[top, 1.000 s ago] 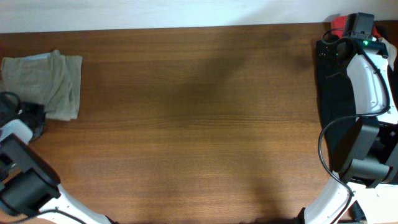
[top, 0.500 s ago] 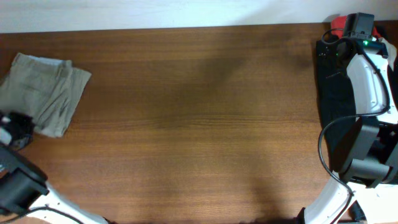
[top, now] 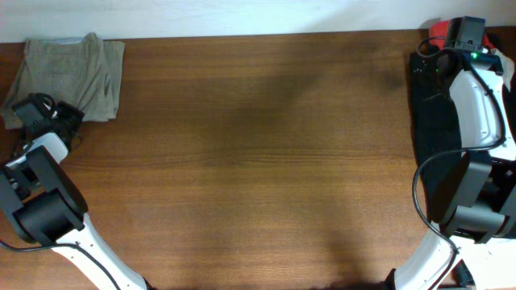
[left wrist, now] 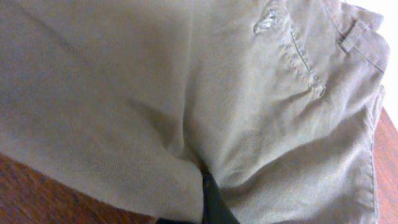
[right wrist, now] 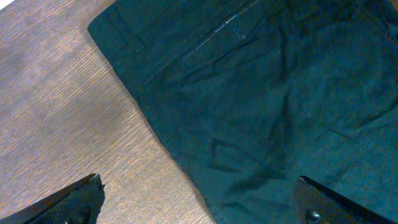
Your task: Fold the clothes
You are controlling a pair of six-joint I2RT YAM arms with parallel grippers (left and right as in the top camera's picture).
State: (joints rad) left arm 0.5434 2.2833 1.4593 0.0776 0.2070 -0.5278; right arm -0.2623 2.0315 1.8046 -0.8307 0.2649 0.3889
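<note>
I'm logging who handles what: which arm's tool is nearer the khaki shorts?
Left. The left tool is at the near edge of the shorts, bunching the fabric; the right tool hangs open over a black garment at the opposite end of the table.

Khaki shorts matt woven cloth; table wood-grain.

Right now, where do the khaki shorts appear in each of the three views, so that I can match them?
Overhead: the khaki shorts lie at the picture's top left, on a corner of the brown wooden table.
Left wrist: they fill nearly the whole picture.
Right wrist: not in it; a black garment shows instead.
Shared landmark: the table's wood grain, visible in all three views.
</note>
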